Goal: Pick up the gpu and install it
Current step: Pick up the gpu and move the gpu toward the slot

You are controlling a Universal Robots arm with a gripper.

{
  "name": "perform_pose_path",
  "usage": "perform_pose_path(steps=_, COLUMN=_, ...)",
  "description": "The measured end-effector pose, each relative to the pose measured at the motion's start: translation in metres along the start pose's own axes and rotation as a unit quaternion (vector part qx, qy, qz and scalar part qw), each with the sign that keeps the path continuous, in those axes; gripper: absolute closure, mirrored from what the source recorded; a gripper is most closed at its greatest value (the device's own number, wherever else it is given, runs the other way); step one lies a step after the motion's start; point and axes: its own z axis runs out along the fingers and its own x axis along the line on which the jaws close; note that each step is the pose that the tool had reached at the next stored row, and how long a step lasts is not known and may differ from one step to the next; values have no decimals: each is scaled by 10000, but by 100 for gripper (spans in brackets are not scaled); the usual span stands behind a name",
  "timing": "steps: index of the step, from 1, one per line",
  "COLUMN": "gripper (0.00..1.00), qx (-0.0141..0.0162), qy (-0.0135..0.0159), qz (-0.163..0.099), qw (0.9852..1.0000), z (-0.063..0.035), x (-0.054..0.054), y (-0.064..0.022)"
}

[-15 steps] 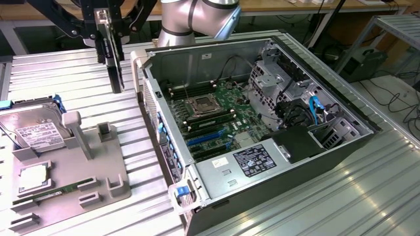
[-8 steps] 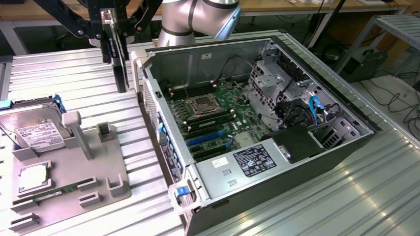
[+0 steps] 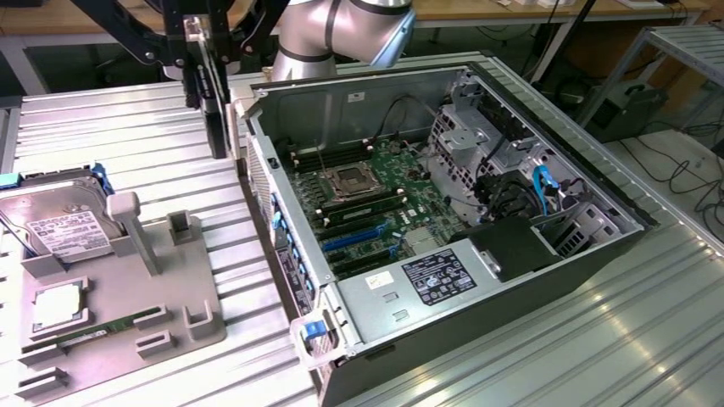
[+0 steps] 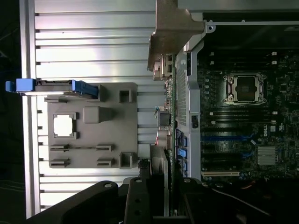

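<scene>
The gpu [image 3: 213, 102] hangs upright and edge-on from my gripper [image 3: 209, 51], which is shut on its top edge. It is lifted above the ribbed metal table, just outside the wall of the open computer case [image 3: 588, 246] on the exterior view's left. In the wrist view the gpu [image 4: 171, 116] is a thin green edge with its silver end bracket [image 4: 172, 32] at the far end, held between the black fingers [image 4: 107, 200] of the gripper [image 4: 163, 198]. The motherboard [image 3: 379, 182] lies inside the case, with its blue expansion slots [image 3: 356, 242] uncovered.
A grey parts fixture [image 3: 169, 297] sits on the exterior view's left, holding a hard drive [image 3: 57, 225], a processor chip [image 3: 57, 307] and a memory stick [image 3: 85, 337]. A labelled power supply [image 3: 436, 275] and a drive cage [image 3: 476, 148] fill parts of the case.
</scene>
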Motion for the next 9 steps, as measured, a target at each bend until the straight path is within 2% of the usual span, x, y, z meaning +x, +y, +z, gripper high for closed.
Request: perform_pose_path(steps=9, gripper=72, qx=0, qy=0, qz=0, qw=10000, z=7, x=-65, y=1)
